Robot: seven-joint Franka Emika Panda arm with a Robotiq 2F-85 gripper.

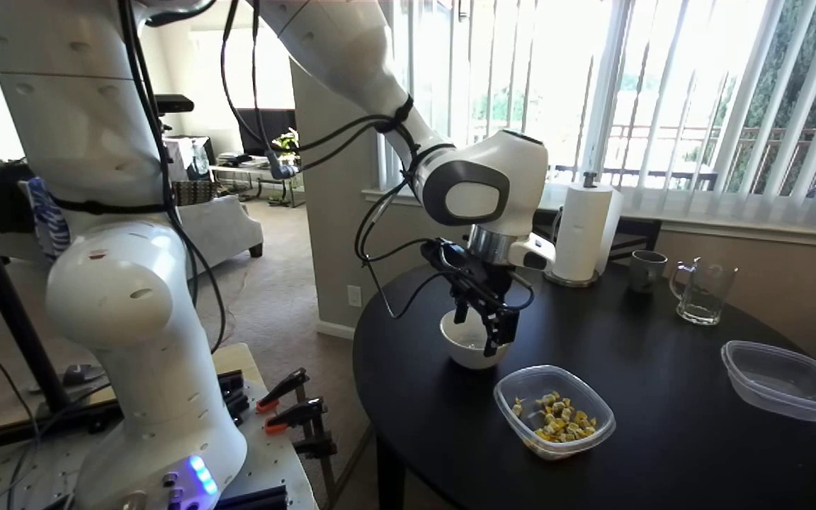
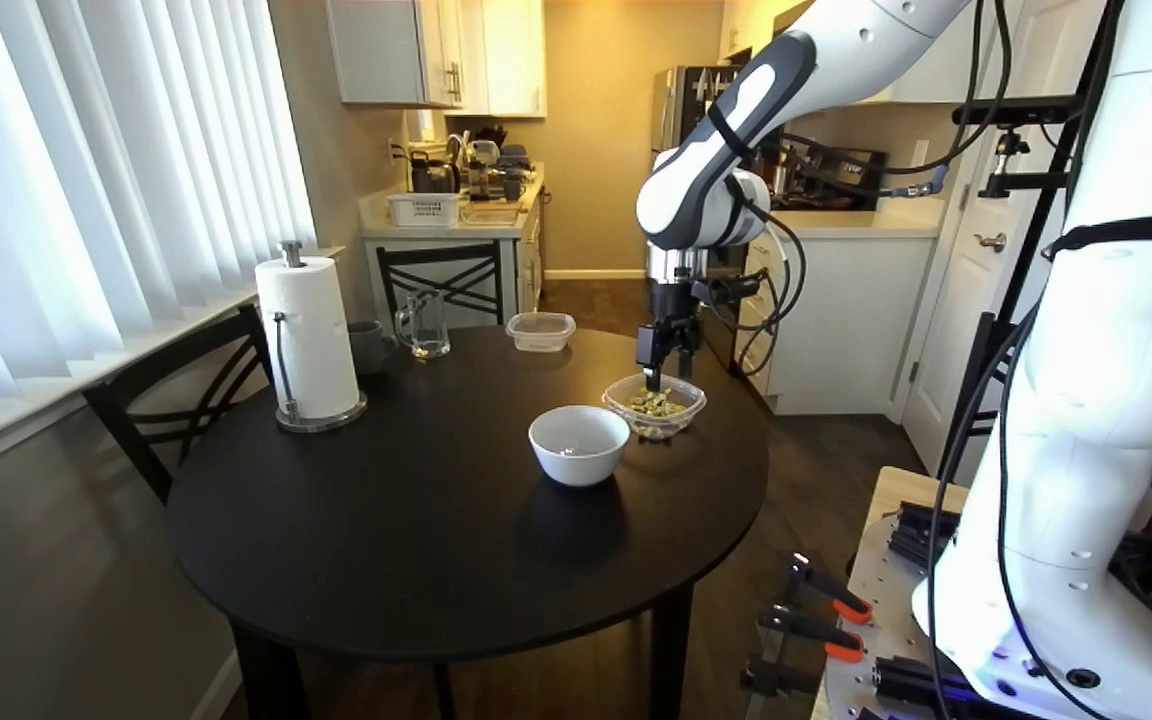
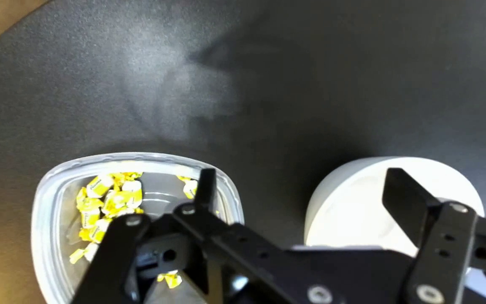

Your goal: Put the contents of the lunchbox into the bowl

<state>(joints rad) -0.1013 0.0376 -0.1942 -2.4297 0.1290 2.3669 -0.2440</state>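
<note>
Yellow and white wrapped candies point(image 3: 120, 200) loose in clear plastic lunchbox point(image 3: 42, 228); round white bowl point(image 2: 581, 465) nearby; fingers point(image 3: 407, 207) spread wide.

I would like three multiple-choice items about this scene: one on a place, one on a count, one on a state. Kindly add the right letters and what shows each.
1. Where is the pile of yellow-and-white wrapped candies?
A. In the clear, rounded plastic container beside the round white bowl
B. In that bowl
C. In a glass mug

2. How many clear, shallow plastic containers stand on the round black table?
A. None
B. One
C. Two

3. How is the black gripper?
A. Shut on the bowl's rim
B. Open, holding nothing
C. Shut on a candy

1 A: all three views show them inside it.
2 C: both exterior views show a second container too.
3 B: its fingers stand wide apart in the wrist view.
</note>
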